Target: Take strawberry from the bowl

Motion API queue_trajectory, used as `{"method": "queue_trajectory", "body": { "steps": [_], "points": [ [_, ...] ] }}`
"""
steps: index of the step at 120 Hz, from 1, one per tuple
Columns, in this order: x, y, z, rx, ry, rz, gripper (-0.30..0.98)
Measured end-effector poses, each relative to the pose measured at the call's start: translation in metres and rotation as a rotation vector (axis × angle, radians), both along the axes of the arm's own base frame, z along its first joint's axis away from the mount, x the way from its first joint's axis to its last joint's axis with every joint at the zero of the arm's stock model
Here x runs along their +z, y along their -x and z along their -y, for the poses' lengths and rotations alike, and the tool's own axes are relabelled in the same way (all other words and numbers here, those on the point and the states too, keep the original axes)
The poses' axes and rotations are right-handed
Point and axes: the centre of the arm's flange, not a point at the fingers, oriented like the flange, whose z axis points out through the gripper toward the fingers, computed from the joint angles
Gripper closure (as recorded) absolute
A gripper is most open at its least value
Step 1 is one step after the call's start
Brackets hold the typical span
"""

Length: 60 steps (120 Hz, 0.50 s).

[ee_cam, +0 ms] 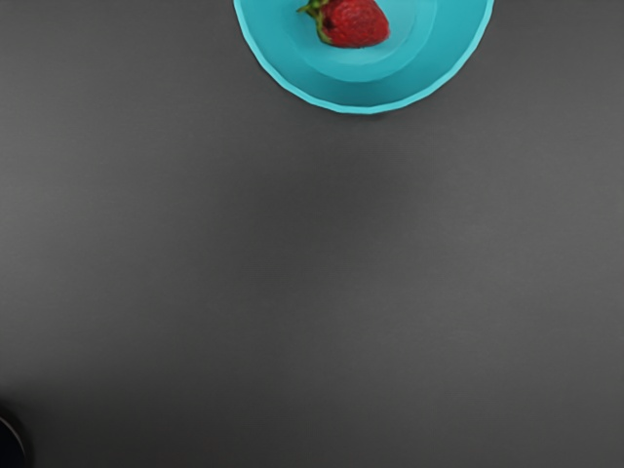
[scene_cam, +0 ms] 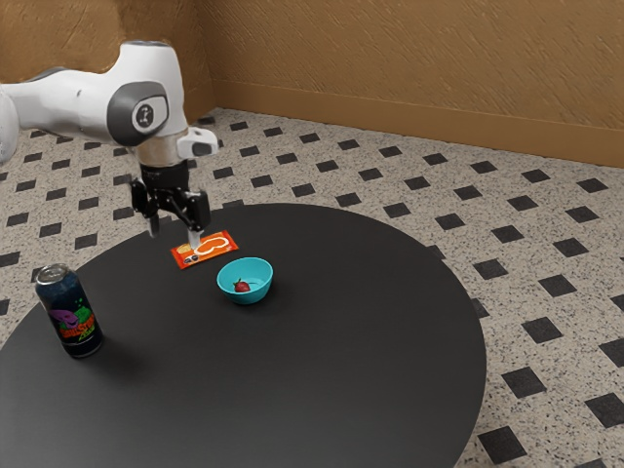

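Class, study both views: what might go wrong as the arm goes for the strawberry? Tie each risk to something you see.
The open gripper hangs off to one side of the bowl, so lowering it straight down would probably miss the fruit.
The strawberry lies down inside the bowl, so a finger might catch the rim and push or tip it.
The fruit tapers, so a poorly centred grip might let it slip.

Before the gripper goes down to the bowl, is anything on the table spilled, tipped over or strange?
Nothing stands out: the bowl sits upright with the strawberry inside, the can stands, and the orange packet lies flat. I see no spill.
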Motion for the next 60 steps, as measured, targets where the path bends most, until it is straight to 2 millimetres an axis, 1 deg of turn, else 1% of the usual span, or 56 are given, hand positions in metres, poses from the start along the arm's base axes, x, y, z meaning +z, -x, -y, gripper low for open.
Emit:
{"method": "queue_trajectory", "body": {
  "steps": [10, 20, 33, 40, 60],
  "points": [
    [-0.024, 0.002, 0.000, -0.001, 0.001, 0.009, 0.02],
    [-0.038, 0.002, -0.001, 0.000, 0.000, 0.027, 0.02],
    [-0.043, 0.003, -0.007, 0.069, -0.009, 0.052, 0.02],
    [-0.046, 0.005, -0.012, 0.153, -0.019, 0.060, 0.02],
    [-0.041, 0.005, -0.019, 0.422, -0.048, 0.097, 0.02]
  ]
}}
